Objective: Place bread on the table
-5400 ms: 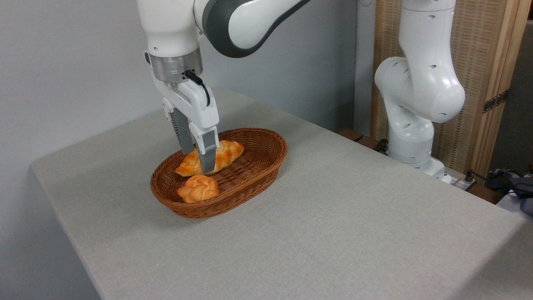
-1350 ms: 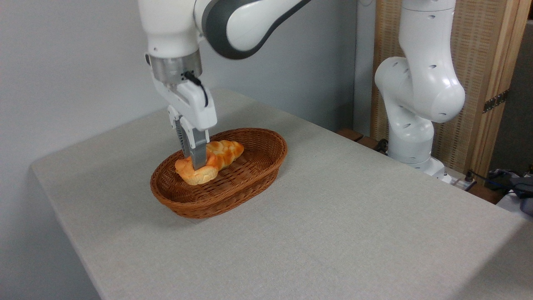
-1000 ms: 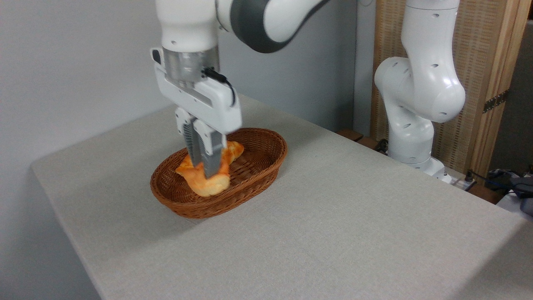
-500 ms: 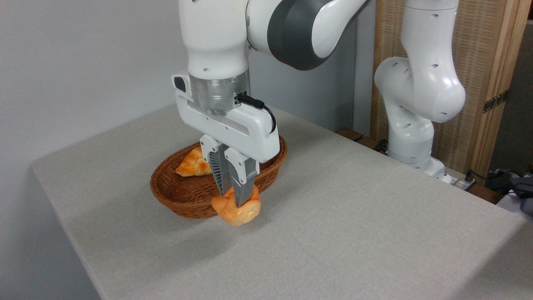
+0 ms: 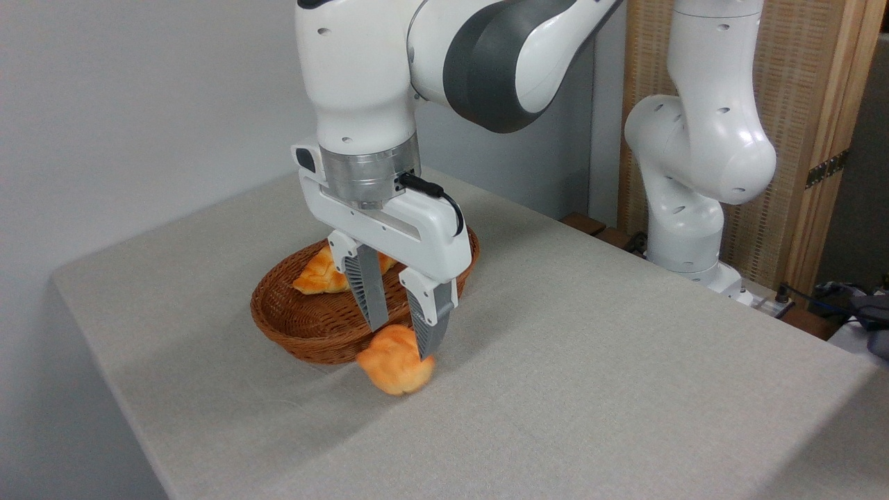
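Observation:
The bread (image 5: 393, 364), a stubby orange-golden bun, shows blurred just below my fingertips, at the table (image 5: 555, 389) surface right in front of the wicker basket (image 5: 305, 333). My gripper (image 5: 404, 339) hangs directly over it with its jaws spread apart, open, and the bun is no longer pinched between them. The right finger (image 5: 429, 326) overlaps the bun's upper right edge. Whether the bun rests on the cloth or is still dropping I cannot tell.
A longer, paler braided loaf (image 5: 321, 272) lies in the basket behind my fingers. The arm's white base (image 5: 687, 187) stands at the table's far right edge, before a wooden screen. Cables and dark items lie off the table's right side.
My gripper carried the bun out of the basket toward the front right, then its jaws opened and the bun dropped slightly out of the grip.

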`<state>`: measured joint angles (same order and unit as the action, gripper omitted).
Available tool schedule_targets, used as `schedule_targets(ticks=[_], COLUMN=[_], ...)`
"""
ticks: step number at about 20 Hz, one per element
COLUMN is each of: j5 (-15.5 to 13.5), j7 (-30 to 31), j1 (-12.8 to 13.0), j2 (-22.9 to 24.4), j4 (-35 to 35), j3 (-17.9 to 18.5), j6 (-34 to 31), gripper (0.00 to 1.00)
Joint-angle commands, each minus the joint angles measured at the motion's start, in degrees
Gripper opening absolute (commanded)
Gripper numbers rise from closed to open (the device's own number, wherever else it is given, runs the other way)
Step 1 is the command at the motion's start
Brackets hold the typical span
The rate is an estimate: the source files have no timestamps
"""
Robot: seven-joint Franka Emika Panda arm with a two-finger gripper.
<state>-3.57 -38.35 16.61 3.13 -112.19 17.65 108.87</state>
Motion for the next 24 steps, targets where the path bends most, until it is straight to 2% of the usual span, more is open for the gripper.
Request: schedule_targets(ticks=[1,10,17,24], j5=[0.50,0.24,0.67,0.32], j7=[0.03,0.38,-0.14,0.65], j1=[0.62,1.67,1.85,1.50], j2=[-0.05,-1.02,-0.14,0.48], j4=[-0.39,0.22,3.20,3.73], j3=[0.37,-0.42,-3.23,-2.53], j6=[0.20,0.38,-0.41,-0.50], gripper=[1.00,1.00,1.00,1.00])
